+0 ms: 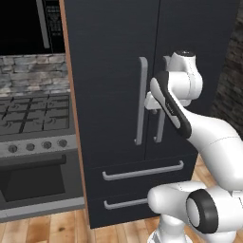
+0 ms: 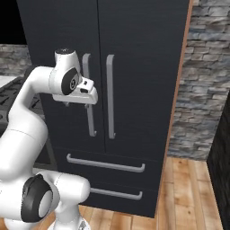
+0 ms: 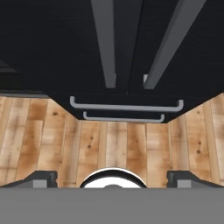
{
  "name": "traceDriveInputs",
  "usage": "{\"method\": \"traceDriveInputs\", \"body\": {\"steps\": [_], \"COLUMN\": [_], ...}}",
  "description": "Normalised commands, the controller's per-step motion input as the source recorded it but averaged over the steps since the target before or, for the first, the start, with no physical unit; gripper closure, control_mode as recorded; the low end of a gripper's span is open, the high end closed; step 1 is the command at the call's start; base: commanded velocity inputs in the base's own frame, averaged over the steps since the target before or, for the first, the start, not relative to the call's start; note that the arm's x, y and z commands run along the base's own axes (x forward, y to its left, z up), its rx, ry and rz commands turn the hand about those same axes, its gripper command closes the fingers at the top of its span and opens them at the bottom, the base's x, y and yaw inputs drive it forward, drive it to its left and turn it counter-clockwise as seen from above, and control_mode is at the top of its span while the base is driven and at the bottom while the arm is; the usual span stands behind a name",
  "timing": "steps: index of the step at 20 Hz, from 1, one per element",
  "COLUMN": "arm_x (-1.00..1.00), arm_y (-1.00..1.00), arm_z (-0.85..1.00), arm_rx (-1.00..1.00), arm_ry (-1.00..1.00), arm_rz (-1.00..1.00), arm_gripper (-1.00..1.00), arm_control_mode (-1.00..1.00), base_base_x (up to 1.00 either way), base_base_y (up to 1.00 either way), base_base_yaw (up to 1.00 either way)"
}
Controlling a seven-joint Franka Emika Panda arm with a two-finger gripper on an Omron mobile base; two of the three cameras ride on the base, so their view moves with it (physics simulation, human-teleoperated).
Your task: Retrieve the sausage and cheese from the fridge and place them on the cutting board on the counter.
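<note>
With my gripper (image 3: 112, 177) spread wide and holding nothing, just before the tall black fridge (image 1: 118, 57), whose two doors stand shut, I judge I am at the opening step, and next must close on one long silver handle (image 1: 141, 100) and pull.

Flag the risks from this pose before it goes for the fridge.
1. Both doors of the fridge are shut. The gripper, fingertips wide apart, faces down toward the wooden floor, not at the door handles; a grab from this tilt would likely miss or slip.
2. The hand sits close in front of the two adjacent handles; it could catch the wrong one or bump the door.
3. The stove stands directly beside the fridge, so the door nearest it may open only partway.
</note>
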Motion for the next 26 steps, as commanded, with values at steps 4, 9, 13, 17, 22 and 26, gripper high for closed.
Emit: {"method": "traceDriveInputs", "body": {"steps": [4, 9, 13, 17, 22, 26], "arm_x": [0.00, 0.00, 0.00, 0.00, 0.00, 0.00], "arm_y": [0.00, 0.00, 0.00, 0.00, 0.00, 0.00], "arm_z": [0.00, 0.00, 0.00, 0.00, 0.00, 0.00], "arm_rx": [0.00, 0.00, 0.00, 0.00, 0.00, 0.00], "arm_ry": [0.00, 0.00, 0.00, 0.00, 0.00, 0.00], "arm_rz": [0.00, 0.00, 0.00, 0.00, 0.00, 0.00], "arm_gripper": [-1.00, -1.00, -1.00, -1.00, -1.00, -1.00], "arm_control_mode": [1.00, 1.00, 1.00, 1.00, -1.00, -1.00], "base_base_x": [-0.01, 0.00, 0.00, 0.00, 0.00, 0.00], "base_base_y": [0.00, 0.00, 0.00, 0.00, 0.00, 0.00], "base_base_yaw": [0.00, 0.00, 0.00, 0.00, 0.00, 0.00]}}
